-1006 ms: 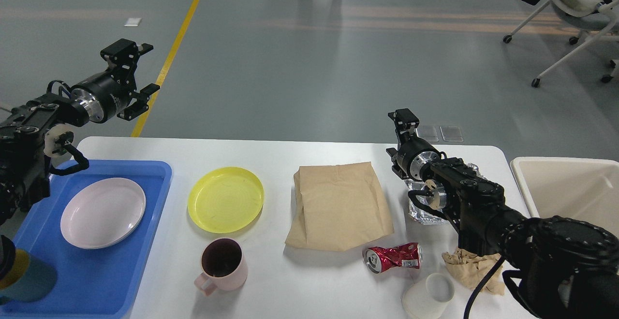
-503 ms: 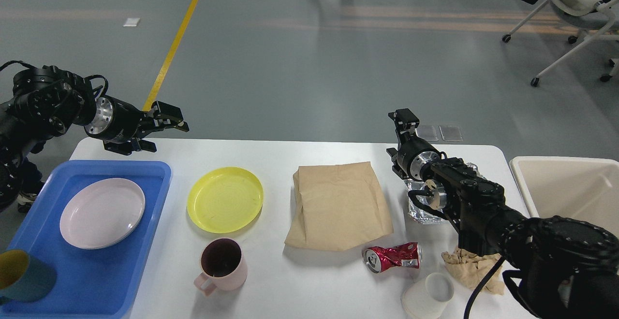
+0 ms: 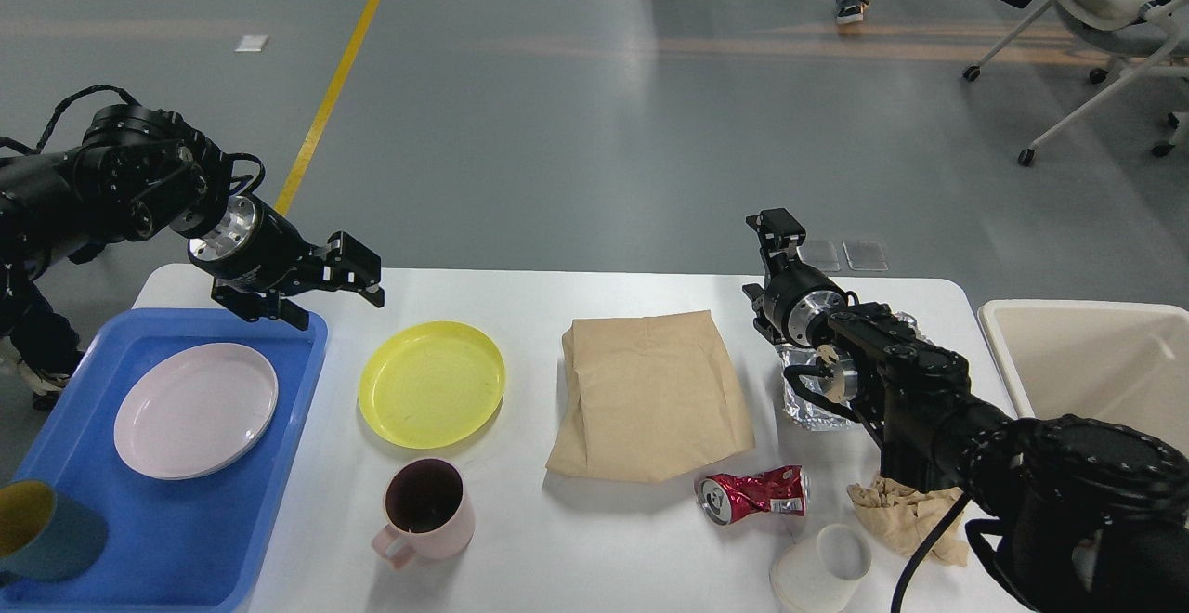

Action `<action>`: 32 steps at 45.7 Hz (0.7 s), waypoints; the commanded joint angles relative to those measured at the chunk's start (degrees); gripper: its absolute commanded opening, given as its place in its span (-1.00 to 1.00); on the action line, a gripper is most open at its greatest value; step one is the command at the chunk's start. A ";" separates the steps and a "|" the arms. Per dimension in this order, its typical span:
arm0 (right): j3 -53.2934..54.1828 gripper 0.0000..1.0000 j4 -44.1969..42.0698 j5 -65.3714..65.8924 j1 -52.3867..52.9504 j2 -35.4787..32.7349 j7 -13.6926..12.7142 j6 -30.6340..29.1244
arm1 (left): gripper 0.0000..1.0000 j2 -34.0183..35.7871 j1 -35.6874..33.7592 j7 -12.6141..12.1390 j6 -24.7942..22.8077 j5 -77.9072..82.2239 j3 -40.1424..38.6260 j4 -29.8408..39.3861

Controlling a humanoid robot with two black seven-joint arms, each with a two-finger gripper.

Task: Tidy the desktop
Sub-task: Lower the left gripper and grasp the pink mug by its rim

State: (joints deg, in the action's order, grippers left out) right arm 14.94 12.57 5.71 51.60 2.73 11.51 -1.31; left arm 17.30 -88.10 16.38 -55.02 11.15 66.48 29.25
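The white desktop point(image 3: 594, 539) carries a yellow plate point(image 3: 432, 384), a pink mug point(image 3: 424, 507), a flat brown paper bag point(image 3: 650, 395), a crushed red can point(image 3: 754, 493), crumpled foil point(image 3: 806, 404), a crumpled brown paper point(image 3: 906, 513) and a white paper cup point(image 3: 822, 569) standing upright. My left gripper point(image 3: 343, 306) is open and empty, well above the table's back left, between the tray and the yellow plate. My right gripper point(image 3: 777, 226) hovers over the far edge behind the foil, dark and end-on.
A blue tray point(image 3: 288, 409) at the left holds a pink plate point(image 3: 196, 409) and a teal-and-yellow cup point(image 3: 42, 531). A cream bin point(image 3: 1077, 353) stands off the table's right end. An office chair point(image 3: 1105, 28) stands far right on the floor.
My left arm has swung down and to the right, from raised over the floor to well above the table near the yellow plate, still open. My right arm has not moved.
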 commanded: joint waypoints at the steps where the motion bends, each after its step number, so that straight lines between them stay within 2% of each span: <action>1: 0.00 1.00 -0.01 0.00 -0.01 0.00 0.00 -0.01 | 0.93 -0.95 -3.04 -0.39 0.02 0.28 4.08 4.66; 7: 0.00 1.00 -0.01 0.00 -0.01 0.00 0.00 -0.01 | 0.93 -2.18 -8.14 -0.30 0.02 -0.07 11.82 14.15; 14: 0.00 1.00 -0.01 0.00 0.08 0.00 0.00 -0.01 | 0.93 -9.29 -8.93 -0.48 0.02 -0.07 14.91 24.97; 20: 0.00 1.00 -0.01 0.00 -0.01 0.00 0.00 -0.01 | 0.93 -13.43 -8.14 -0.48 0.02 -0.16 14.82 26.47; 32: 0.00 1.00 -0.01 0.00 0.08 0.00 0.00 -0.01 | 0.93 -13.78 -6.30 -0.47 0.02 -0.51 14.21 24.98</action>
State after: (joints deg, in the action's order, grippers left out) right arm 14.94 12.57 5.71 51.63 2.73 11.51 -1.30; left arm 3.65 -94.88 15.86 -55.00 10.80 80.79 55.00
